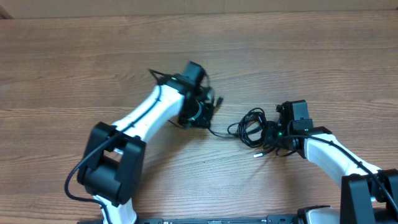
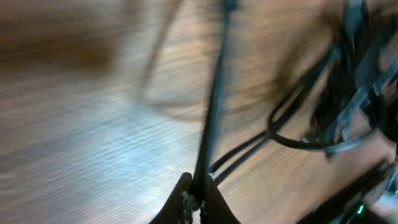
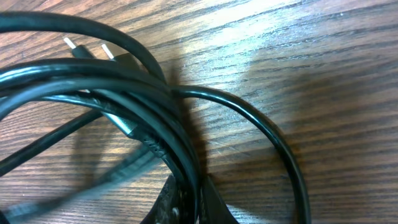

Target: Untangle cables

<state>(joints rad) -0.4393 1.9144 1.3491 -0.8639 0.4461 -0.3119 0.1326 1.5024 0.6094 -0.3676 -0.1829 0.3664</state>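
The cables (image 1: 252, 126) are a small tangle of thin black wire loops lying on the wooden table between my two arms. One strand (image 1: 217, 133) runs from the tangle left to my left gripper (image 1: 202, 118). In the left wrist view my left gripper (image 2: 198, 198) is shut on that thin black strand (image 2: 214, 99), which leads off to the blurred coil (image 2: 348, 93). My right gripper (image 1: 272, 138) sits at the coil's right edge. In the right wrist view it (image 3: 189, 205) is shut on a bundle of black loops (image 3: 124, 93). Two silver plug tips (image 3: 87, 48) show at top left.
The wooden table (image 1: 93, 50) stretches all round. A small light plug end (image 1: 255, 155) lies just below the coil. The thicker black cords on my arms (image 1: 93, 155) hang at the lower left and lower right.
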